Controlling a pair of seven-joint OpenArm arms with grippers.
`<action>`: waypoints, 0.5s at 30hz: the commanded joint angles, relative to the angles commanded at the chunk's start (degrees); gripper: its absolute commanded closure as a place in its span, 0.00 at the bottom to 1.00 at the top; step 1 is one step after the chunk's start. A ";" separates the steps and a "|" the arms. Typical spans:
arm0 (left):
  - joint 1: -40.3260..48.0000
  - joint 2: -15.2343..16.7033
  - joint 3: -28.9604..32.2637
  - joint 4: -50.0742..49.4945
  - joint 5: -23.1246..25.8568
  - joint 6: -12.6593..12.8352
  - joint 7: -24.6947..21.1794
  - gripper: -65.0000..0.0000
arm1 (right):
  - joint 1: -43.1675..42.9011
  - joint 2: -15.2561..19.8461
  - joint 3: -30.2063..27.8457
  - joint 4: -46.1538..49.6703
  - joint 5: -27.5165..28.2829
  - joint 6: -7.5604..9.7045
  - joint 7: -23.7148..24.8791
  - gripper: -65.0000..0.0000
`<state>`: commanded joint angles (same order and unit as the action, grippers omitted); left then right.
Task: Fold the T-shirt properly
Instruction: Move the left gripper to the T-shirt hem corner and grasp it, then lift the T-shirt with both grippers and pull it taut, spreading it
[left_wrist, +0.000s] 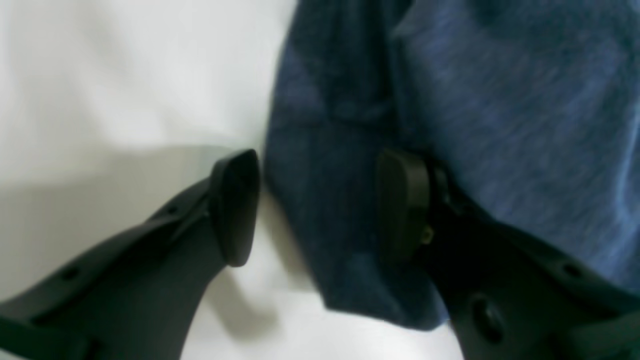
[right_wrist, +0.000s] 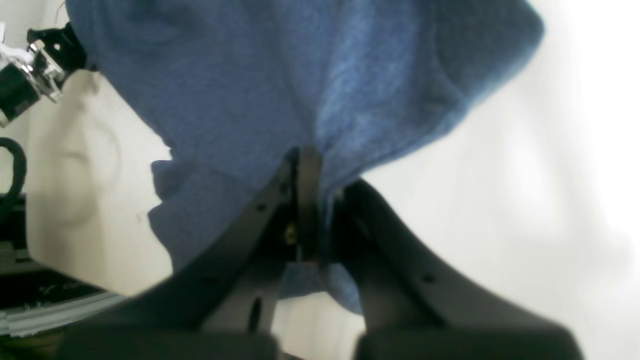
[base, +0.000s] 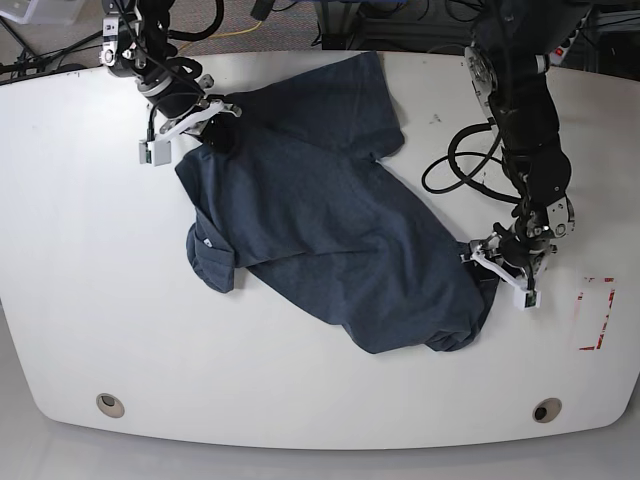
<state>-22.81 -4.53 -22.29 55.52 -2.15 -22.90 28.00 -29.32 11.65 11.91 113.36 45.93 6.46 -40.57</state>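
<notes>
Sprawling diagonally across the white oval table (base: 80, 250), the dark navy heathered cotton T-shirt (base: 330, 240) lay rumpled, one sleeve bunched at its left edge. Black cables (base: 455, 165) looped beside the left arm, and red tape marks (base: 597, 312) sat well apart. Only the wrist views revealed the grips: the right gripper (right_wrist: 305, 200) pinched shirt fabric, while the left gripper (left_wrist: 320, 205) stood spread, straddling a hanging edge.

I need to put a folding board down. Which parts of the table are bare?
The table is bare along its left side and along the near edge below the T-shirt. The middle is covered by shirt, with the left gripper and right gripper at its ends.
</notes>
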 joint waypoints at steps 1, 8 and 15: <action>-0.09 0.00 0.00 0.00 0.00 0.00 -0.70 0.47 | 0.09 0.00 0.00 0.00 0.00 0.00 0.00 1.00; -0.44 -0.09 0.35 -4.57 0.09 0.00 -2.20 0.79 | 0.18 0.00 2.29 -0.18 0.00 0.00 0.00 1.00; 0.53 -0.35 0.35 0.44 0.26 0.00 -2.20 1.00 | 1.41 0.62 6.07 -0.18 0.00 0.00 0.00 1.00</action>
<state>-22.29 -4.88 -21.93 55.96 -1.89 -22.90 25.80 -27.91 12.26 17.98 113.19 45.93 6.46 -40.57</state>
